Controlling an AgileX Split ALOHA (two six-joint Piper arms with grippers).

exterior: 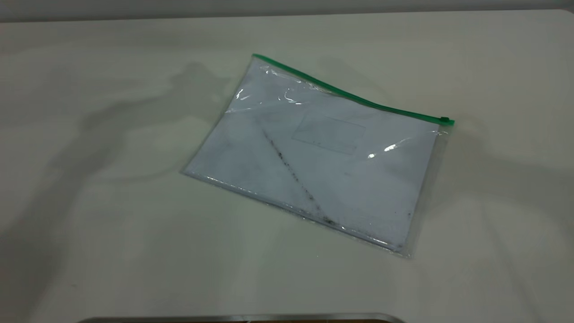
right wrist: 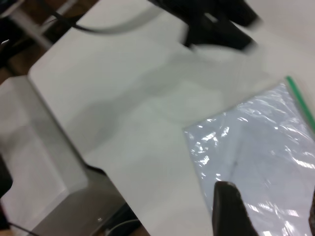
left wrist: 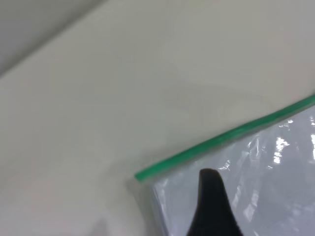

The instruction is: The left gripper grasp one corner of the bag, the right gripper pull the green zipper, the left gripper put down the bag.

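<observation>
The left gripper hovers over the bag near its corner; it is spread. The right gripper hovers spread. The bag lies flat on the bench, its green zipper shut.

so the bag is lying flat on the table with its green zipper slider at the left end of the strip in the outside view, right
Not quite. The bag does lie flat on the table, but the slider tab sits at the right end of the green zipper, as the exterior view shows. The left end is the bare corner.
</observation>
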